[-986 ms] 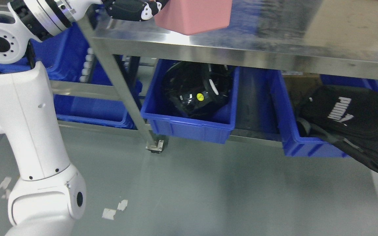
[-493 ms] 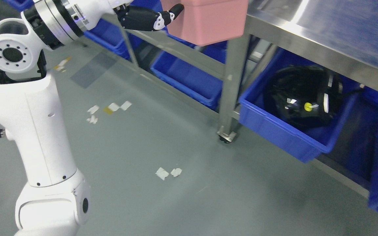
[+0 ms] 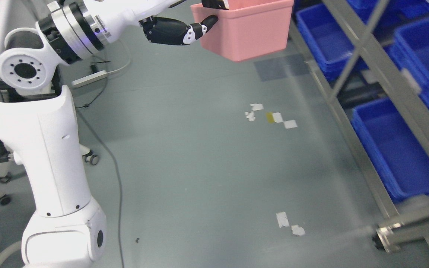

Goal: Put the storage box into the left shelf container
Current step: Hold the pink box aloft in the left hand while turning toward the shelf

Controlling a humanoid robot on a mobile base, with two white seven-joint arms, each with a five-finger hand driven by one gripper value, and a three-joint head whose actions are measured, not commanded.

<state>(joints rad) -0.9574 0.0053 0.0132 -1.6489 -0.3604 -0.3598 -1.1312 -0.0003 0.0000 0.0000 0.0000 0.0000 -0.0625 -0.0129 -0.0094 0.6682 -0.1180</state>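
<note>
— Pink storage box [image 3: 250, 31] position?
— Held in the air above the floor, far centre, left of blue shelf bins [image 3: 395, 149]. My left hand [image 3: 179, 29] pinches its left rim.

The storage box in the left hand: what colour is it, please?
Pink, seen in the head view: storage box.

We see the pink storage box [image 3: 251, 31] up at the top edge, open side up, rim slightly tilted, held off the grey floor. Plain plastic, tapered walls. Blue shelf containers [image 3: 395, 149] sit in the rack on the right, apart from it.
</note>
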